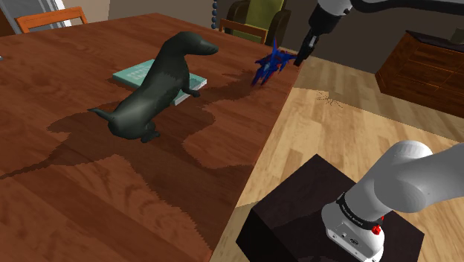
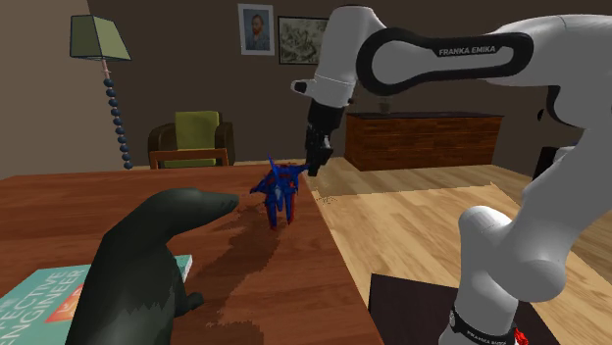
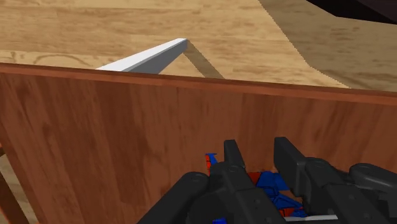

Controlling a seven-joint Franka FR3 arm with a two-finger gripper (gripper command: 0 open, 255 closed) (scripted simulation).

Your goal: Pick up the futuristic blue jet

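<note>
The main risk is a poor hold. The gripper (image 2: 314, 168) meets the jet (image 2: 278, 188) at one end, on the side towards the arm, not over its middle, so on the lift the toy could swing down, twist or slide out. In the wrist view the two black fingers (image 3: 232, 156) stand a narrow way apart with blue and red parts of the jet filling the gap. I judge them pinched on it, though the contact is on thin, uneven edges and not on a flat face.

The second risk is where it sits. The jet rests on the wooden table (image 1: 89, 171) close to the edge nearest the arm, with its shadow joined beneath it, so it looks not yet lifted. If it slips here it may go over the edge to the pale wood floor (image 1: 349, 126) – out of easy reach. The dark dog figure (image 1: 152, 93) and the teal book (image 1: 134, 73) under it lie well apart on the far side and should not get in the way.

The jet is deep blue, angular and spiky, with swept wings and pointed fins. Touches of red show in the wrist view, and it stands on thin prongs. It looks light but awkward – few broad surfaces for the fingers to bear on
</note>
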